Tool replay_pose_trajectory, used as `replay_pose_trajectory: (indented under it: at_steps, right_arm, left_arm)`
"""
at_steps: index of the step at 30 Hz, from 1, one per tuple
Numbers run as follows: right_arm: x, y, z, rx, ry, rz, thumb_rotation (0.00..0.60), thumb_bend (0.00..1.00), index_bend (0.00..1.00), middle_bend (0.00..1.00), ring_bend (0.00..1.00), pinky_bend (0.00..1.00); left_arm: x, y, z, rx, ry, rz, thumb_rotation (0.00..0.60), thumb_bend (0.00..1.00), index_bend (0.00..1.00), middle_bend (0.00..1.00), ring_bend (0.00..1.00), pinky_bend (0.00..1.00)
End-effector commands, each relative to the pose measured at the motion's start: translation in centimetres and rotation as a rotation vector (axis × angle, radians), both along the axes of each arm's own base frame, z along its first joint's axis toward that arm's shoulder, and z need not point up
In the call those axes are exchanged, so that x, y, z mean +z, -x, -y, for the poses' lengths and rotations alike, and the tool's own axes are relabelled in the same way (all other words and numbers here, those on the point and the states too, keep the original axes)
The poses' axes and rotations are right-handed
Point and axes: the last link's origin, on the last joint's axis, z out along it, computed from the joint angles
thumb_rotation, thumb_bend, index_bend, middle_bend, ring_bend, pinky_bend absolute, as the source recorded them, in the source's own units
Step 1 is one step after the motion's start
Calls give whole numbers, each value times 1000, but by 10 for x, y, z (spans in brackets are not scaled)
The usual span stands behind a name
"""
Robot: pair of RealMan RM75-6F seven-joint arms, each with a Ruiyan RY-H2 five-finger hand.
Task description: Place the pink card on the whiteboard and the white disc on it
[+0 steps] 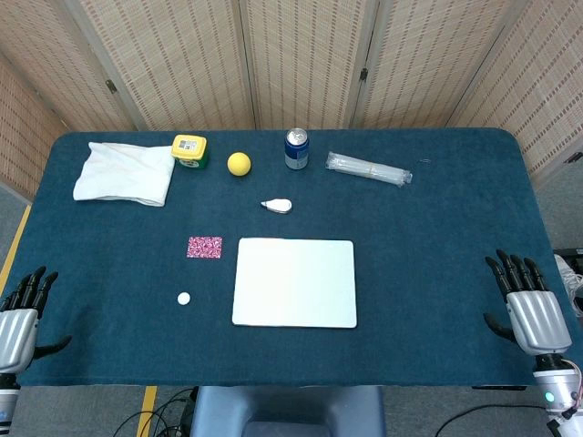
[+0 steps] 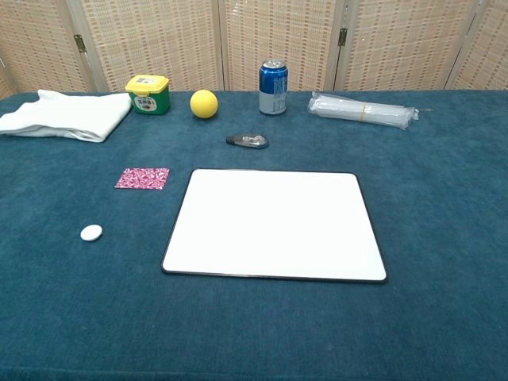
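The robot's left hand (image 1: 20,314) hovers at the near left edge of the table (image 1: 437,273), fingers spread and holding nothing. The right hand (image 1: 528,305) hovers at the near right edge, likewise spread and empty. Both are well apart from everything else and appear only in the head view.

Moving inward from the left hand, the white disc (image 2: 91,232) lies flat on the blue cloth. Just beyond it lies the pink card (image 2: 143,178), also flat, near the whiteboard's (image 2: 274,226) left edge but not touching it. The whiteboard sits bare at the table's centre.

No step appears begun. The card likely goes first, and the left hand is nearer. A thin, flat card on cloth probably calls for a careful pinch at one edge.
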Motion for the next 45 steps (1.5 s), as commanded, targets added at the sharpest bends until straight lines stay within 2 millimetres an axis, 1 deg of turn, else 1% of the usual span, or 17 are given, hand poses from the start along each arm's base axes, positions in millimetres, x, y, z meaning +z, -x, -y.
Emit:
replay_pose_trajectory:
  at_steps: [1,6,12,16,17,18,19,20,21,23,25,27,29,32,37,40,45]
  right_arm:
    - [-1,0,2,-2,-5,-3,600,156,0,0,0,0]
    - [-3,-3,0,14,-22,-2,600,156,0,0,0,0]
    - [-1,-12,-16,77,-18,23,600,157,0,0,0,0]
    - [0,-11,-15,74,-21,31,600,157,0,0,0,0]
    - [1,-12,-14,75,-22,34,600,157,0,0,0,0]
    - [1,-13,-13,79,-22,36,600,158,0,0,0,0]
    - [0,-14,-11,86,-25,36,600,158,0,0,0,0]
    - [-1,-14,-10,89,-29,32,600,158,0,0,0,0]
    - [-3,-15,-9,88,-39,27,600,158,0,0,0,0]
    - [-6,-14,-6,81,-56,22,600,158,0,0,0,0]
    - [-8,-14,-3,73,-67,27,600,158,0,0,0,0]
    - [-7,-14,-3,68,-68,35,600,158,0,0,0,0]
    - [-6,-13,-2,68,-63,35,600,158,0,0,0,0]
    - [-6,-13,-3,69,-65,37,600,158,0,0,0,0]
    - [-4,-12,-4,72,-74,44,600,158,0,0,0,0]
    - [-4,-10,-3,64,-85,48,600,158,0,0,0,0]
    - [0,-10,-5,70,-88,65,600,158,0,0,0,0]
  left_arm:
    - [-1,1,-1,-1,11,1,600,170,0,0,3,219]
    - [-1,0,3,14,4,-14,600,170,0,0,6,218]
    - [-3,-13,11,-9,3,13,600,169,0,0,9,219]
    - [-5,-16,11,-6,-10,-8,600,170,0,3,18,230]
    - [-4,-18,9,-12,-27,-16,600,170,0,32,49,245]
    - [-3,-21,7,-23,-46,-26,600,170,7,113,126,287]
    - [-2,-26,3,-47,-75,-43,600,170,32,241,239,377]
    - [-2,-30,-1,-71,-100,-55,600,170,76,381,362,487]
    - [-2,-35,-8,-110,-131,-69,600,170,124,487,456,584]
    - [-4,-40,-20,-147,-164,-63,600,170,284,765,711,842]
    - [-10,-48,-31,-175,-145,-32,600,170,346,915,850,953]
    - [-14,-55,-40,-156,-43,-20,600,170,371,995,952,1000]
    - [-13,-65,-49,-141,30,-26,600,170,355,1000,990,1000]
    - [-15,-81,-67,-104,106,-26,600,169,293,1000,1000,1000]
    - [-34,-105,-88,-51,220,73,600,170,221,1000,1000,1000]
    - [-47,-120,-100,-45,259,113,600,170,216,1000,1000,1000]
    - [-69,-137,-124,-45,295,83,600,170,253,1000,1000,1000]
